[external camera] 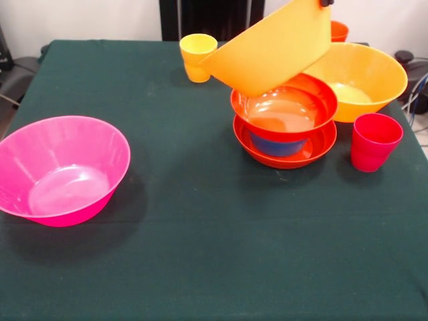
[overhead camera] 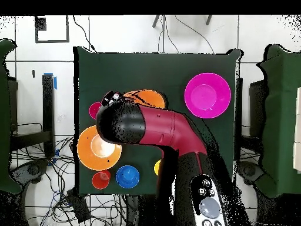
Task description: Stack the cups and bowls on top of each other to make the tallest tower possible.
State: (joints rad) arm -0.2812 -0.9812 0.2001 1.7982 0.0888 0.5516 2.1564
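Observation:
My gripper [external camera: 326, 3] shows only as a dark tip at the top edge. It is shut on the rim of a large orange-yellow bowl [external camera: 274, 47] and holds it tilted in the air. The bowl's low side hangs just over the tower [external camera: 284, 124]: a shallow red-orange bowl [external camera: 314, 146] lowest, a small blue bowl [external camera: 277, 145] in it, and a second red-orange bowl [external camera: 284, 107] on top. The other large orange-yellow bowl [external camera: 364, 77] stands right behind the tower. The pink bowl [external camera: 63, 170] stands alone at the left. In the overhead view the arm [overhead camera: 153, 126] covers the tower and the gripper [overhead camera: 111, 97].
A yellow cup [external camera: 198, 57] stands at the back, beside the held bowl's low rim. A red-pink cup [external camera: 374, 140] stands right of the tower. An orange cup [external camera: 339, 30] peeks out behind. A second blue bowl [overhead camera: 127, 176] sits near the robot's base beside the orange cup [overhead camera: 101, 179].

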